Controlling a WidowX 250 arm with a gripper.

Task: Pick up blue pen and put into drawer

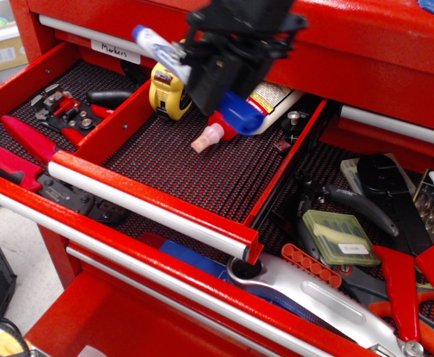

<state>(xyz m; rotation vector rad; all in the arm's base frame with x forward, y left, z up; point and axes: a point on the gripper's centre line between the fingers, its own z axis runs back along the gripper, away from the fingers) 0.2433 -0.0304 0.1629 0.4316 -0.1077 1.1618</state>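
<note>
We see the end effector (211,74) clamped across the barrel of the blue pen (190,82), held tilted above the drawer (202,167). We judge the marker light, rigid and somewhat slick, best gripped mid-barrel as here.

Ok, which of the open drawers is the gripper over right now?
The gripper hangs over the shallow drawer with the glue bottle, not the pliers drawer.
</note>
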